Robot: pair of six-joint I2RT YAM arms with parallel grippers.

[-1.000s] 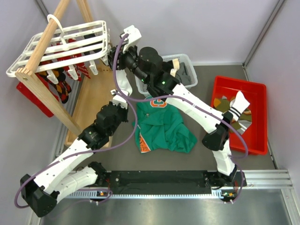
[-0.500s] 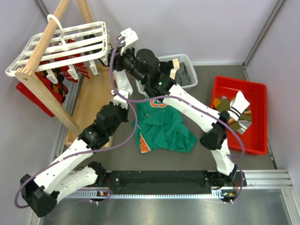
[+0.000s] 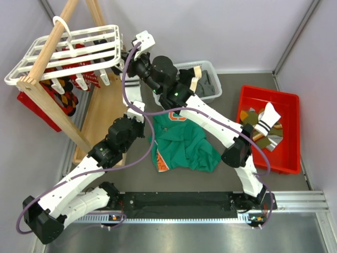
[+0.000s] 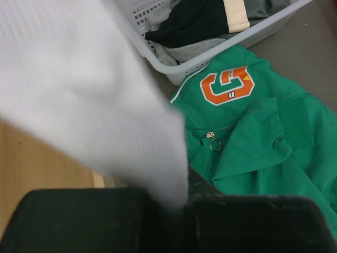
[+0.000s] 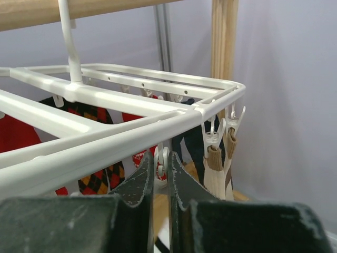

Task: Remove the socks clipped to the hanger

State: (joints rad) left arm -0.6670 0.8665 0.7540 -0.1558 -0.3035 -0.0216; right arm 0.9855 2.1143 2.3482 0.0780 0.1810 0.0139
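A grey surface (image 3: 231, 89) lies between pale walls. At far left, the white hanger (image 3: 63, 52) hangs from a wooden rack (image 3: 58, 118), with dark and red socks (image 3: 68, 97) clipped beneath it. The left gripper (image 4: 187, 203) is clenched on a white sock (image 4: 79, 89). The right gripper (image 5: 162, 174) pinches a clip (image 5: 163, 158) at the hanger's edge. At right, a red tray (image 3: 287, 155) holds more socks.

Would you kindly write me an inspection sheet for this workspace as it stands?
Surface: dark grey table.
Job's things: white hanger hung on wooden rack, clipped socks beneath; loose socks in red bin.
Clutter: green shirt; laundry basket.
Tools: left tool shut on white sock; right tool shut on clip.
Cables: purple cables trail in loops.
Surroundings: pale walls; nothing else seen.
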